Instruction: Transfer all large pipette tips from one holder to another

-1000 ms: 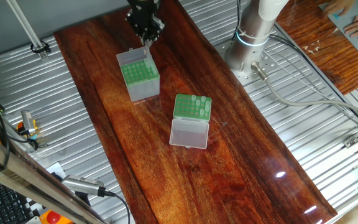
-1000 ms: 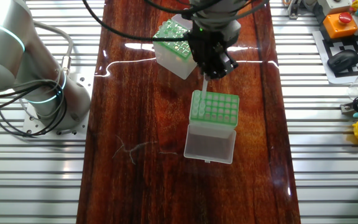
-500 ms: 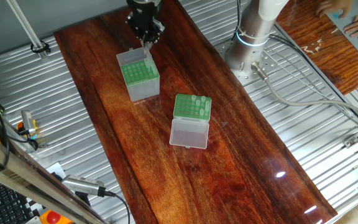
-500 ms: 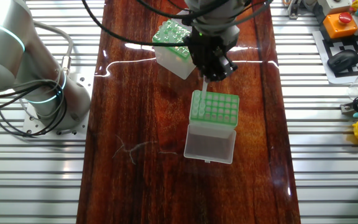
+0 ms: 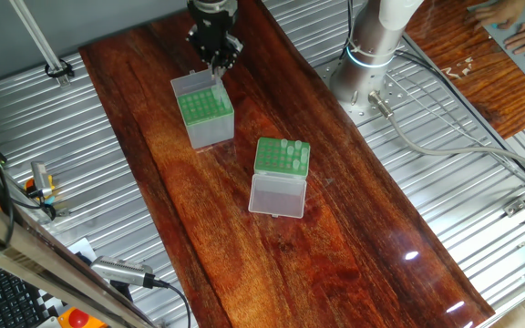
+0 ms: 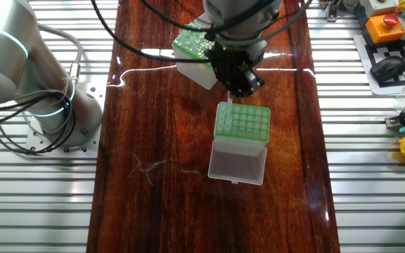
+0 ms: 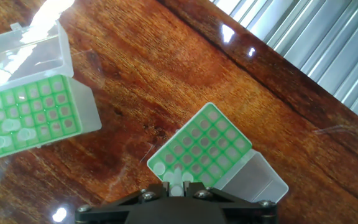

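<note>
Gripper edges lower over the grey box, fingers pinching 1 pipette tip.
Slight misalignment could jam it against the green rack.

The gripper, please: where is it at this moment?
In the other fixed view the gripper holds a pipette tip over the far left corner of the grey box, beside the whitish box.

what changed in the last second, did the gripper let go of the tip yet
The gripper lowered a little over the corner of the target box. It keeps hold of the tip, which now points into a corner hole; no release shows. Both boxes, including the source box, stayed put.
</note>
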Controlling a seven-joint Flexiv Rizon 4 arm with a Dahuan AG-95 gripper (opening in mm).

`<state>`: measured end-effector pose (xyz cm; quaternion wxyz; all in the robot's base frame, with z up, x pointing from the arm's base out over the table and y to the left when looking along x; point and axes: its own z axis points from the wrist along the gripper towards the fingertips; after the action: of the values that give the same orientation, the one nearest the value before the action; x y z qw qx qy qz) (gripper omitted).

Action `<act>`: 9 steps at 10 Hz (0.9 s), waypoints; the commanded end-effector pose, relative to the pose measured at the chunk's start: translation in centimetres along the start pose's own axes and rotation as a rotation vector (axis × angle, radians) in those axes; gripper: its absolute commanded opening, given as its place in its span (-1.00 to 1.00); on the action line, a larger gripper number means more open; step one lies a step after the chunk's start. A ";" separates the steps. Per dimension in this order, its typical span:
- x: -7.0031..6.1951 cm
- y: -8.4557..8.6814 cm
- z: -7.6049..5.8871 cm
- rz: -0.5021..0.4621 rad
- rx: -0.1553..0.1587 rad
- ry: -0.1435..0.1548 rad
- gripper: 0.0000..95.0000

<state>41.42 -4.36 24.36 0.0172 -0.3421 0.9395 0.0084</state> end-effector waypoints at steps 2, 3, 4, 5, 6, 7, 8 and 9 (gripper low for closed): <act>0.1 0.1 0.0 -0.010 -0.003 -0.005 -0.20; 0.1 0.1 -0.1 -0.010 -0.004 -0.006 -0.20; 0.0 0.1 -0.1 -0.009 -0.005 -0.007 -0.20; -0.1 0.2 -0.5 -0.011 -0.017 -0.018 -0.20; -0.3 0.5 -1.2 -0.009 -0.025 -0.023 -0.20; -0.5 2.2 -2.1 0.021 -0.029 -0.019 -0.20; -0.8 4.4 -2.4 0.054 -0.025 -0.012 -0.20; -1.3 6.1 -2.5 0.083 -0.026 -0.009 -0.20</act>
<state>38.77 0.52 26.90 0.0206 -0.3190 0.9471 0.0290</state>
